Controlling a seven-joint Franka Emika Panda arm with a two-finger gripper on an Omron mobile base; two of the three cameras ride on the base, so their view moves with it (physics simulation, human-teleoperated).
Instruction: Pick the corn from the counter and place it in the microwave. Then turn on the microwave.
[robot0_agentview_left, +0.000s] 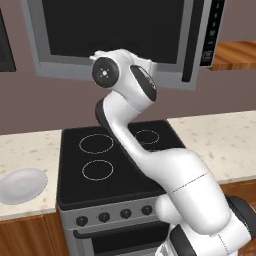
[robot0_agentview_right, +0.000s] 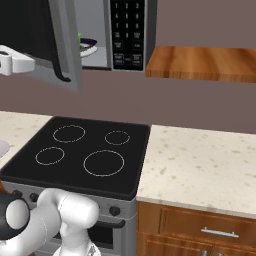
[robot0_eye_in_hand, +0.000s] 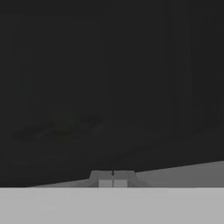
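End effector (robot0_eye_in_hand: 113, 178) tips together at the microwave (robot0_agentview_right: 127, 35) door, above stovetop (robot0_agentview_right: 80, 152) and counter (robot0_agentview_right: 200, 165).

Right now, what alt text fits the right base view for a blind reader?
The microwave hangs above a black stovetop with its door partly open; a plate with something green sits inside. Beige counter lies right.

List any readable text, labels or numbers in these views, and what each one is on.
Only the keypad digits can be read.
Microwave keypad panel: rows of pale digits 1 to 9 on black buttons, smaller labels below too blurred to read.
Oven knobs: no legible markings.
Hand view: dark door window, no lettering.
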